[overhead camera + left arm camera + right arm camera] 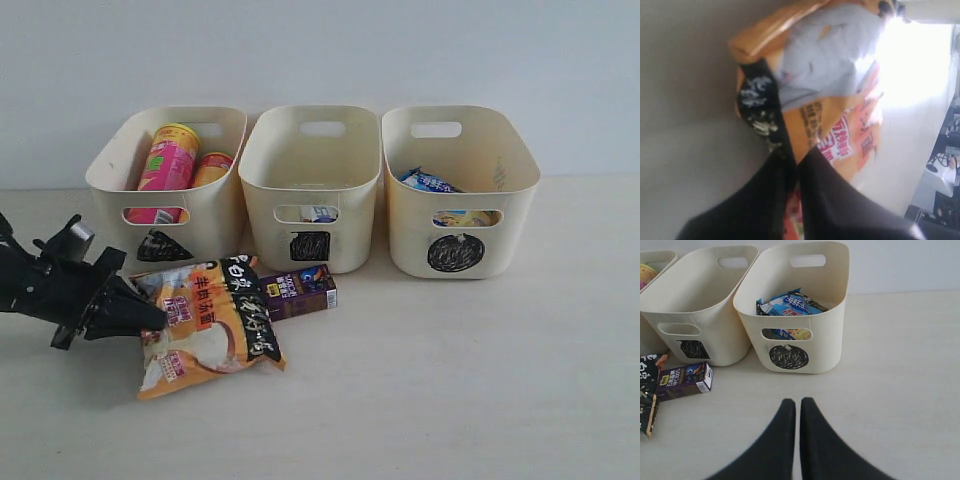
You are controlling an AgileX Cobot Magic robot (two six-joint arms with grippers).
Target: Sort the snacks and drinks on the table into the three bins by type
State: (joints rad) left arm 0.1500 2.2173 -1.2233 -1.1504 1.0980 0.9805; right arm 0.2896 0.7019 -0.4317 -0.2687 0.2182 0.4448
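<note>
Nearest: crinkly orange-and-white snack packet with black panel (210, 325), flat on pale beige table (450, 380), edge pinched in clamped left gripper (150, 318). Right gripper (796, 410) fingers pressed together, nothing held. Binned: pink chip tube (165, 165), yellow chip tube (212, 168) in triangle-marked cream tub (205, 215); blue-and-white carton (318, 213) in square-marked tub (355, 225); blue crinkly packet (428, 181) in circle-marked tub (410, 235). Remaining: this packet, dark purple carton (298, 292) beside it.

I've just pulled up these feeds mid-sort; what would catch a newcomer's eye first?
The big orange-and-white packet, pinched at its edge by the left end effector, sits front left on the table. In the row of cream bins behind, the left bin holds the pink tube and the yellow tube. A dark purple carton lies on the table before the middle bin.
</note>
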